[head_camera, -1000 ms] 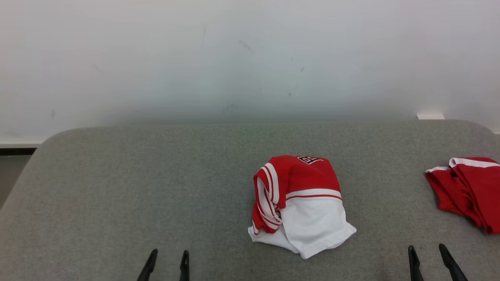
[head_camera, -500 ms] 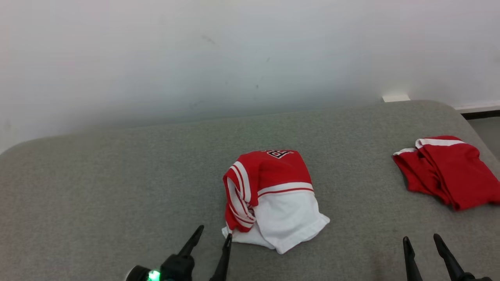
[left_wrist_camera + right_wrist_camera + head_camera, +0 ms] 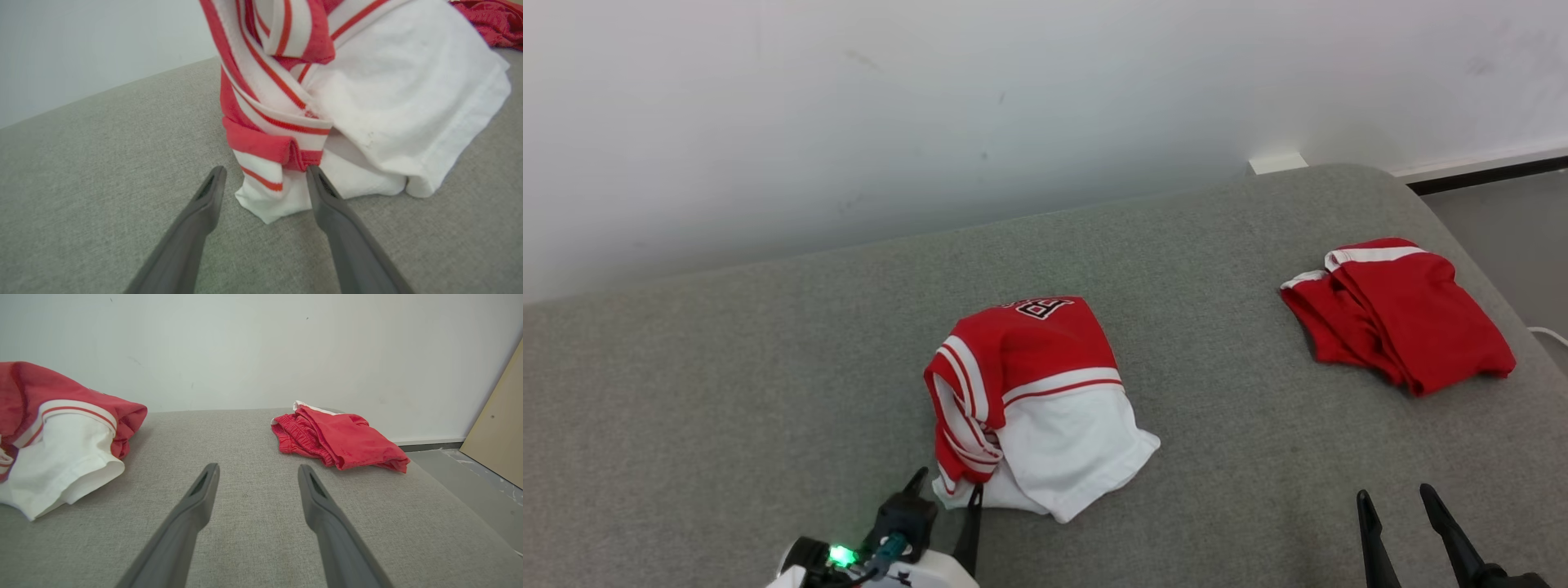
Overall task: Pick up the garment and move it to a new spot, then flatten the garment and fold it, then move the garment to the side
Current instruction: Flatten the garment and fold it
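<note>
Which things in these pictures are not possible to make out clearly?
- Lettering on the red and white garment: head view, a fold hides part of it.
- That garment's upper part: left wrist view, cut off by the top edge.
- What kind of clothing the red garment is: head view, it lies bunched.

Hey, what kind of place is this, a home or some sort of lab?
Probably a plain indoor test room: a grey fabric-covered surface against a bare white wall, with a red and white garment and a mostly red garment laid out on it.
</note>
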